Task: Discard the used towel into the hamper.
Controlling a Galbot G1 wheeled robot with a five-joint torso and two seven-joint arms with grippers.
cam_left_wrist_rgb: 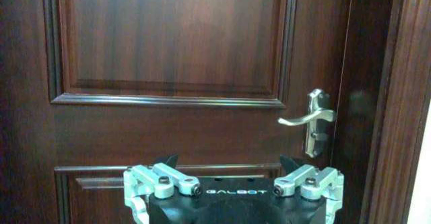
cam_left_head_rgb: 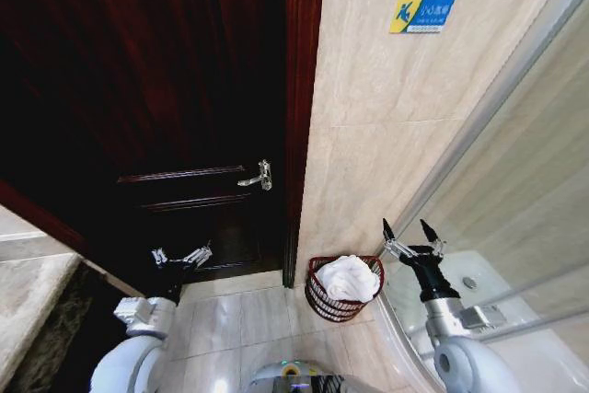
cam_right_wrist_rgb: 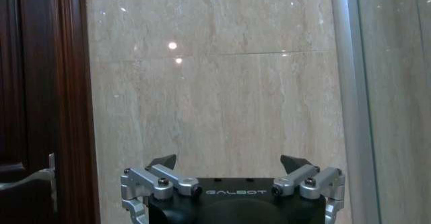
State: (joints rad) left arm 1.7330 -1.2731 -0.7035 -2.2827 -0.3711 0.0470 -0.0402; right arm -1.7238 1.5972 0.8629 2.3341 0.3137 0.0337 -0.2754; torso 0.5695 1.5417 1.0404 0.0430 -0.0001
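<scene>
A white towel (cam_left_head_rgb: 348,277) lies bunched inside the hamper (cam_left_head_rgb: 324,302), a small dark reddish-brown open-weave basket standing on the floor against the tiled wall. My right gripper (cam_left_head_rgb: 409,229) is open and empty, raised to the right of the hamper and a little above it. In the right wrist view the right gripper (cam_right_wrist_rgb: 229,159) faces the beige tiled wall. My left gripper (cam_left_head_rgb: 181,256) is open and empty at the lower left, in front of the dark wooden door. In the left wrist view the left gripper (cam_left_wrist_rgb: 229,159) faces the door panel.
The dark wooden door (cam_left_head_rgb: 184,89) with a silver lever handle (cam_left_head_rgb: 258,177) is shut. A glass shower screen (cam_left_head_rgb: 515,209) runs along the right, with a curved white base. A stone counter edge (cam_left_head_rgb: 28,292) sits at the far left. Beige floor tiles (cam_left_head_rgb: 239,319) lie before the hamper.
</scene>
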